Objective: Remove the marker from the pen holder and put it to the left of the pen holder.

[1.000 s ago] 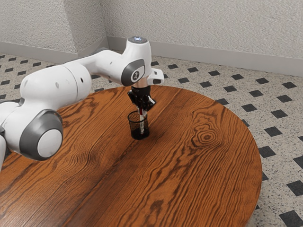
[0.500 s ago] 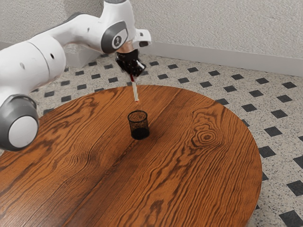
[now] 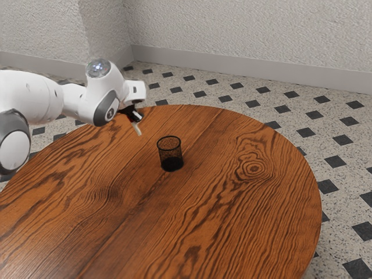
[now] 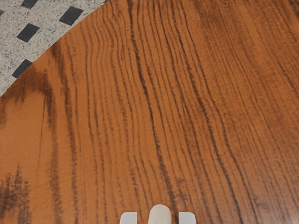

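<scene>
1. We have one marker (image 3: 137,129), pale and slim, out of the pen holder. It hangs at a tilt from our hand, on the exterior view's left of the pen holder and well apart from it. We cannot tell whether its lower end touches the worktop.
2. Our two fingers (image 3: 135,116) are pinching that one marker. In the wrist view, its one rounded end lies between the two pale tips of our fingers (image 4: 187,218).
3. We see one pen holder (image 3: 170,152), a round dark mesh cup, standing upright on the worktop.
4. There is one worktop (image 3: 232,215), round-edged, of brown wood with dark grain; one knot shows plainly in it, on the exterior view's right of the pen holder.
5. We use one arm (image 3: 35,96), white with grey parts, coming in from the exterior view's left.
6. Around the worktop lies one floor (image 3: 244,93), pale and speckled, with many dark diamonds, too many for us to count surely.
</scene>
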Tool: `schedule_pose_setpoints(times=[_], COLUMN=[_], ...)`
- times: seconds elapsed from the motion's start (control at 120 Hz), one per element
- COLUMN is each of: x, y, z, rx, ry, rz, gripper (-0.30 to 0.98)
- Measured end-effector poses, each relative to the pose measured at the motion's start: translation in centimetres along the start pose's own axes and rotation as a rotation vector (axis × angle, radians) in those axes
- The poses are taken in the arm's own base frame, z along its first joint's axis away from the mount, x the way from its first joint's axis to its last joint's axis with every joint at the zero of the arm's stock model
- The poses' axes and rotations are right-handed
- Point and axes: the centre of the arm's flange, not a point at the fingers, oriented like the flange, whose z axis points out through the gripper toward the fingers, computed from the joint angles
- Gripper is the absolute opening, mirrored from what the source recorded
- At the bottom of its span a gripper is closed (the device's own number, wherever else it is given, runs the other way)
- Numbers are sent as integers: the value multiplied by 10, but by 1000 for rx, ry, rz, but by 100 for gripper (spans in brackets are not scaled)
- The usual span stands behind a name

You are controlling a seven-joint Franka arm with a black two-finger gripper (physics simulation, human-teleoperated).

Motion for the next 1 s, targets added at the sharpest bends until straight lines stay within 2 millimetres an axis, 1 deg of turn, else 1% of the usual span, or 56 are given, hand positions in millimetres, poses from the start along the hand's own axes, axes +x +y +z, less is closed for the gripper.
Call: schedule_pose_setpoints(times=[0.033,0.075,0.15,0.217,0.275,0.325,0.433,0.567,0.667,0.7,0.733,0.767,0.792,0.833,0.933,0.967,1.0], x=[-3,-4,-9,-18,-24,-27,-30,-35,-31,-19,3,24,41,55,74,85,90], y=[-4,-7,-4,-1,1,0,-4,-1,0,5,6,2,3,1,-10,-17,-20], z=[8,13,29,46,57,61,63,63,52,41,24,3,-16,-44,-130,-166,-208], rx=[14,32,54,69,69,74,92,99,97,74,35,-6,-35,-83,-169,-179,-182], ry=[42,95,161,195,222,244,278,290,297,290,267,227,199,134,10,-8,-22], rz=[11,28,67,98,112,123,153,185,201,204,179,144,130,104,54,45,42], gripper=[-8,-8,-7,-7,-7,-6,-6,24,40,44,47,50,52,55,59,60,61])
